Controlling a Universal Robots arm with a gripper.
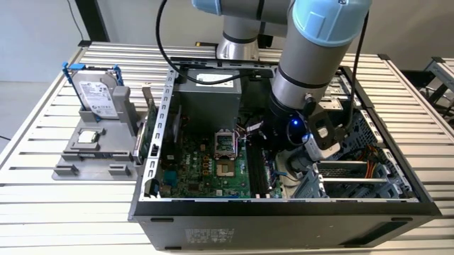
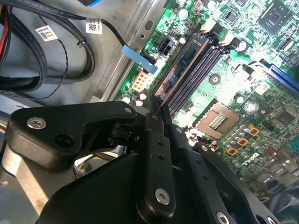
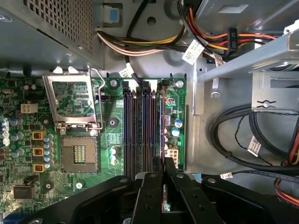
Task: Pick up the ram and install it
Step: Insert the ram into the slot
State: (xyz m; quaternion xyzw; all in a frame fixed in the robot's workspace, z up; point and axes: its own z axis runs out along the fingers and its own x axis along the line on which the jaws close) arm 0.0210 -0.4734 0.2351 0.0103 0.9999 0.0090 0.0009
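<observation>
The ram [image 3: 162,121] stood edge-on at the memory slot farthest from the processor socket [image 3: 79,151]. The gripper [image 3: 163,162] was clamped narrowly on the middle of it in both wrist views. The other slots [image 3: 140,130] lay between stick and socket. Farther from the socket, cables [image 3: 140,44] carried white barcode tags [image 3: 190,51], their print too small to read.

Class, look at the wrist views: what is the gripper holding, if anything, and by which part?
The gripper is shut on the ram, which stands on edge, and holds it by the middle of the stick.
</observation>
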